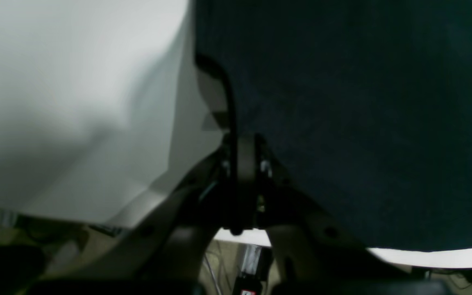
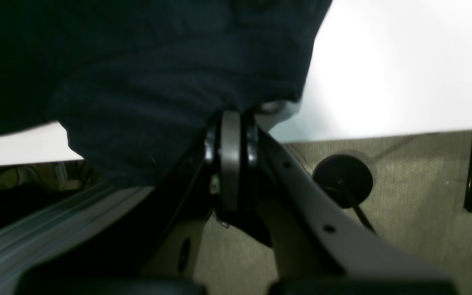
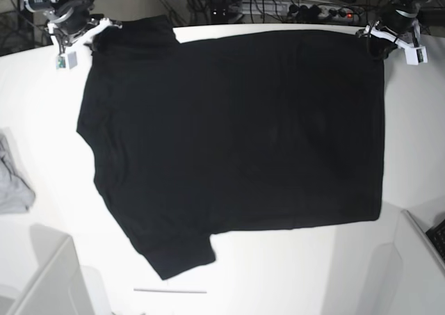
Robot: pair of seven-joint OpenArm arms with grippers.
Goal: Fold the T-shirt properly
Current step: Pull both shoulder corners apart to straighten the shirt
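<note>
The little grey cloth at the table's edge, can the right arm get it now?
Probably not yet. The right tool is shut on a corner of the T-shirt at the far edge. The grey cloth lies uncovered, apart from the shirt, but the tool must let go first.

Seen from the left wrist: black T-shirt (image 1: 363, 123) filling the right half of the view, draped over a white table (image 1: 76, 102). Left gripper (image 1: 215, 102) closed at the shirt's edge, one pale finger (image 1: 213, 92) lying against the cloth. Below the table's edge, blurred floor and cables.
</note>
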